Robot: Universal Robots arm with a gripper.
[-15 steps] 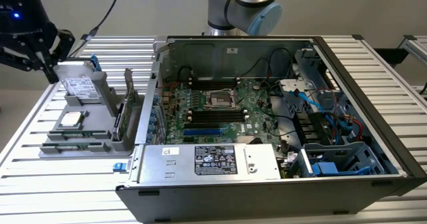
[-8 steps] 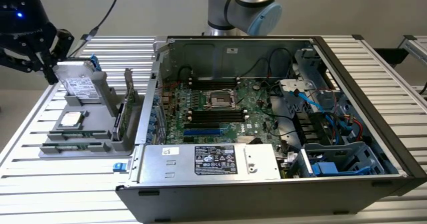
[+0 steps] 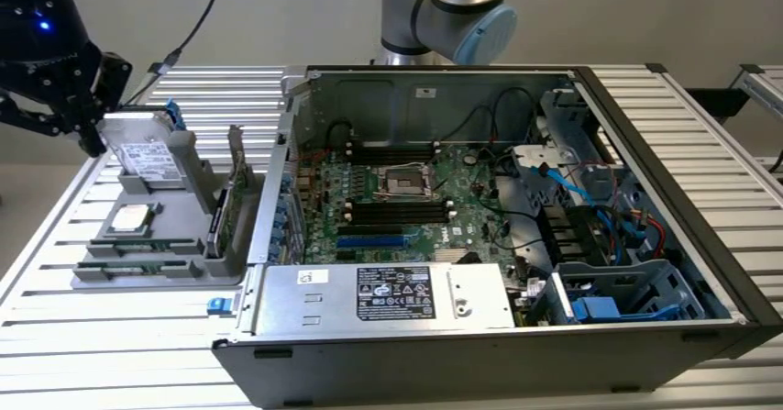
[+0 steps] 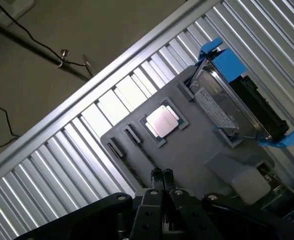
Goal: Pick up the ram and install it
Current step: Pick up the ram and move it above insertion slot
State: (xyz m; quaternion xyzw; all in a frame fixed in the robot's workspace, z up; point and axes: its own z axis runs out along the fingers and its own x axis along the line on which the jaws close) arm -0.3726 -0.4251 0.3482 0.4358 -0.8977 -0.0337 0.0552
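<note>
Two long green ram sticks (image 3: 137, 246) sit edge-up in slots at the near end of a grey parts holder (image 3: 183, 185), on the exterior view's left. My black gripper (image 3: 88, 139) hovers above the holder's near part, closer to the ram than to the silver hard drive (image 3: 141, 158). In the wrist view my gripper (image 4: 161, 176) is shut with nothing between its fingers, over the holder's grey surface (image 4: 196, 150). Two narrow dark slots (image 4: 116, 148) lie just beyond the fingertips. The motherboard's black ram slots (image 3: 394, 214) lie inside the open case.
The holder also carries a square processor (image 4: 161, 121), the blue-bracketed hard drive (image 4: 226, 102) and an upright green expansion card (image 3: 233, 199). The open computer case (image 3: 490, 355) fills the ribbed metal table's (image 3: 147, 337) middle, with a power supply (image 3: 391, 293) at its front and cables at its right.
</note>
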